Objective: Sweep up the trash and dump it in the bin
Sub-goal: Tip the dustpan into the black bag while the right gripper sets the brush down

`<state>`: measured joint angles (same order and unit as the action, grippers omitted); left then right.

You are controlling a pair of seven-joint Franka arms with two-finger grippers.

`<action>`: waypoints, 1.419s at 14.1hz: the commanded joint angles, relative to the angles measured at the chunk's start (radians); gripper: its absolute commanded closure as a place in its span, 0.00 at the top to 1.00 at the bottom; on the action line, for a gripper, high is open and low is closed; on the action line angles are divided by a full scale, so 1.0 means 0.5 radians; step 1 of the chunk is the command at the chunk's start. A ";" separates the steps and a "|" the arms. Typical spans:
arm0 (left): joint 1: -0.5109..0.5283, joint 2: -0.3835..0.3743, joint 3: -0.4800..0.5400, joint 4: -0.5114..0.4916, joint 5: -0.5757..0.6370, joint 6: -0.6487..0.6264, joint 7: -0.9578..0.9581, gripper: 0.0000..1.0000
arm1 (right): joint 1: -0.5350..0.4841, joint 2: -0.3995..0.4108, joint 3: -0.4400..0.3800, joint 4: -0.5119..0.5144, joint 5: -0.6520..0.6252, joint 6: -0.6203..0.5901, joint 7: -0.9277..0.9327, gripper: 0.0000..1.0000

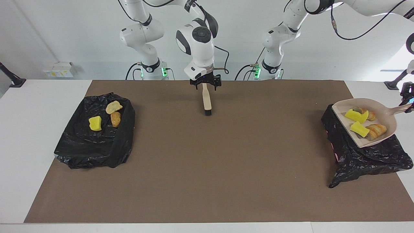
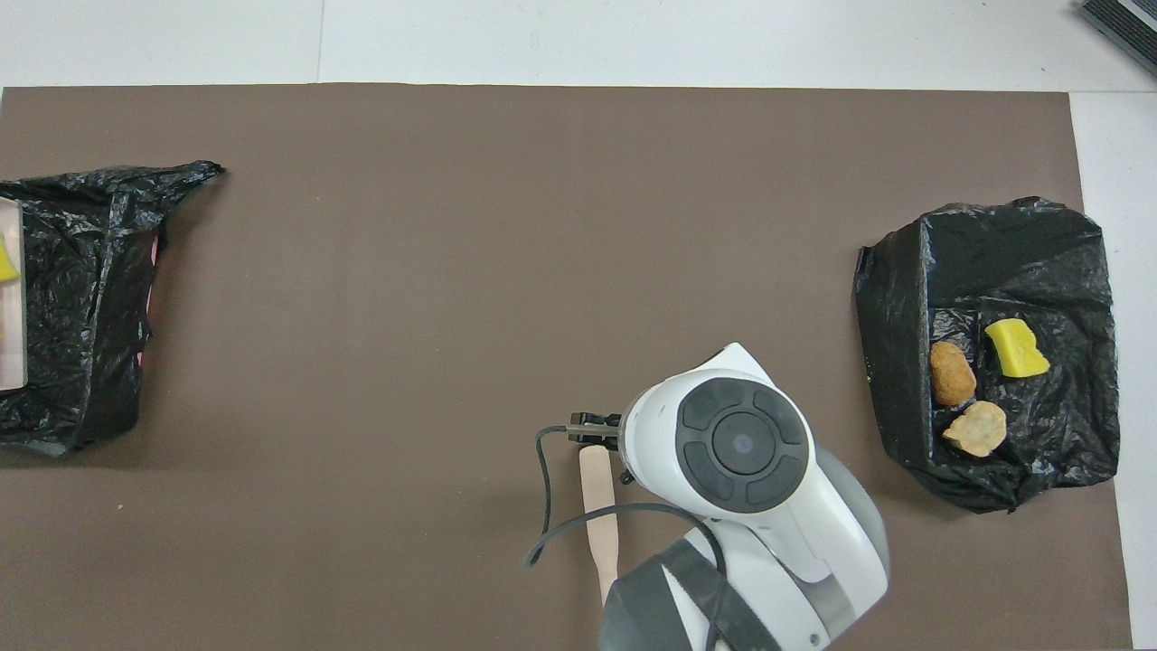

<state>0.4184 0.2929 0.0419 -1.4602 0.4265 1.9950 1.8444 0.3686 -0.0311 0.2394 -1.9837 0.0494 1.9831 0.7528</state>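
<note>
Right arm comes in from its base and folds down near the robots' edge of the counter, about mid-length; wrist vertical, right gripper [image 1: 205, 83] pointing straight down, fingers open above a brush handle. Left arm stretches out to its own end of the counter, left gripper [image 1: 407, 97] at that edge, gripping a dustpan handle.

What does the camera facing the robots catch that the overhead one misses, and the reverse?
Only the facing view shows the left gripper holding the beige dustpan, loaded with four pieces of trash, over the black bin bag at the left arm's end. It also shows the brush's bristles.

The overhead view adds little: mainly a top-down layout, with that dustpan cut off at the edge.

Both show the right gripper open above the brush, the brown mat, and the second bag with three pieces.
</note>
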 commanded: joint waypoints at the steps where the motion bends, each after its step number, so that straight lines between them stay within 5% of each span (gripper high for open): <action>1: -0.103 -0.070 0.008 -0.092 0.373 0.035 -0.279 0.00 | -0.096 -0.008 0.015 0.156 -0.050 -0.128 -0.018 1.00; 4: -0.214 -0.168 0.008 -0.233 0.747 0.017 -0.598 0.00 | -0.261 -0.021 -0.003 0.325 -0.077 -0.315 -0.253 1.00; 10: -0.370 -0.380 0.008 -0.418 1.340 -0.121 -0.885 0.00 | -0.381 -0.110 -0.396 0.519 -0.123 -0.628 -0.937 1.00; 13: -0.410 -0.420 -0.004 -0.418 1.405 -0.240 -0.885 0.00 | -0.580 -0.110 -0.405 0.663 -0.123 -0.757 -1.134 1.00; 17: -0.563 -0.420 -0.007 -0.415 1.405 -0.397 -0.882 0.00 | -0.599 -0.110 -0.629 0.822 -0.120 -0.968 -1.324 1.00; 20: -0.658 -0.420 -0.013 -0.405 1.390 -0.495 -0.888 0.00 | -0.599 -0.195 -0.675 0.728 -0.105 -0.990 -1.325 1.00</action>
<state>0.1297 0.1085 0.0269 -1.6367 1.0996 1.7820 1.4216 0.0720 -0.1027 -0.1035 -1.5961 0.0058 1.5065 0.1072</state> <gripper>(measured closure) 0.687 0.000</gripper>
